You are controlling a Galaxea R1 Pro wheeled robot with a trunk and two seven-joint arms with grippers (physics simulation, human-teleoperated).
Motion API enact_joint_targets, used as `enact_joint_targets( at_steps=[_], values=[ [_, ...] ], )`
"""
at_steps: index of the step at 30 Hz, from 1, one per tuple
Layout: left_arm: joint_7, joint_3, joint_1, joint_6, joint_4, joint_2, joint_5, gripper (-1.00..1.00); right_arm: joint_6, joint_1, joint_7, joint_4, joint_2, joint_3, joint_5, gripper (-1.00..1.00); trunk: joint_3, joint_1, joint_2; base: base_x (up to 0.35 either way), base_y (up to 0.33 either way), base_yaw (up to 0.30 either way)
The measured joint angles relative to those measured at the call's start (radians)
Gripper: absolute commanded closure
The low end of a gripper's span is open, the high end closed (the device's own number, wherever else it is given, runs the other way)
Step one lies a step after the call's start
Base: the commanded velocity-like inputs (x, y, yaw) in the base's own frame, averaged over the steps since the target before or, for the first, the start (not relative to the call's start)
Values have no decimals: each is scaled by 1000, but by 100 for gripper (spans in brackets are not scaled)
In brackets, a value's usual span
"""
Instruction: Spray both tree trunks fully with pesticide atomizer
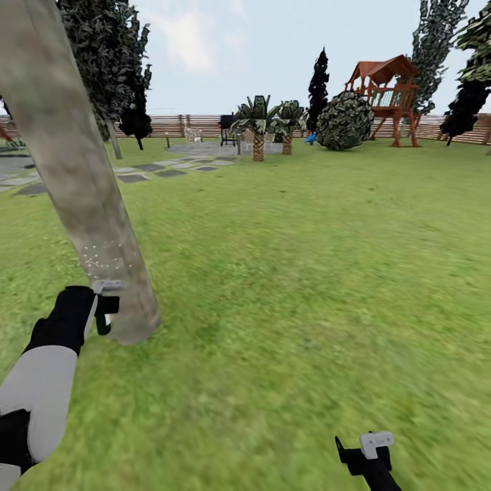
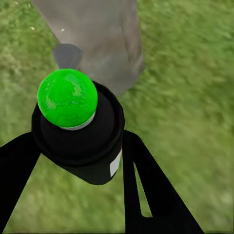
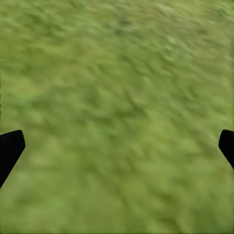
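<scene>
A thick, pale grey-brown tree trunk (image 1: 78,177) leans across the left of the head view, and its base (image 2: 105,44) rises from the grass just beyond my left hand. My left gripper (image 1: 104,308) is shut on the pesticide atomizer (image 1: 103,317), a small black bottle (image 2: 80,146) whose round top (image 2: 67,97) shows bright green. The bottle sits right beside the trunk's foot. Fine white specks (image 1: 102,258) dot the bark above it. At the lower right, my right gripper (image 1: 365,451) hangs open over bare lawn, its black fingertips (image 3: 10,148) wide apart.
Lawn stretches ahead and to the right. Grey paving stones (image 1: 157,168) lie at the far left. Striped palm-like plants (image 1: 258,126), a round bush (image 1: 344,120), a wooden play tower (image 1: 390,95) and a slatted fence (image 1: 179,125) stand at the back.
</scene>
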Motion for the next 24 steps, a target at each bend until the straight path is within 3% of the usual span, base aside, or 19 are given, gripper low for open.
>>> enact_joint_targets(
  at_steps=[7, 10, 14, 17, 24],
  values=[
    [-1, -2, -1, 0, -3, 15, -2, 100, 0, 0, 0, 0, 0, 0, 0, -100, 0, 0, 0, -4, -12, 276],
    [-1, -3, -4, 1, -3, 8, 1, 100, 0, 0, 0, 0, 0, 0, 0, -100, 0, 0, 0, 0, 0, 275],
    [19, -8, -11, 1, -3, -49, -2, 100, 0, 0, 0, 0, 0, 0, 0, -100, 0, 0, 0, 0, 0, 207],
    [57, -4, -8, -1, -4, -46, -1, 100, 0, 0, 0, 0, 0, 0, 0, -100, 0, 0, 0, 92, -70, 27],
    [66, -7, 5, 2, -40, -47, -5, 100, 0, 0, -1, 0, -1, 0, 0, -100, 0, -1, 0, 202, -191, 2]
  ],
)
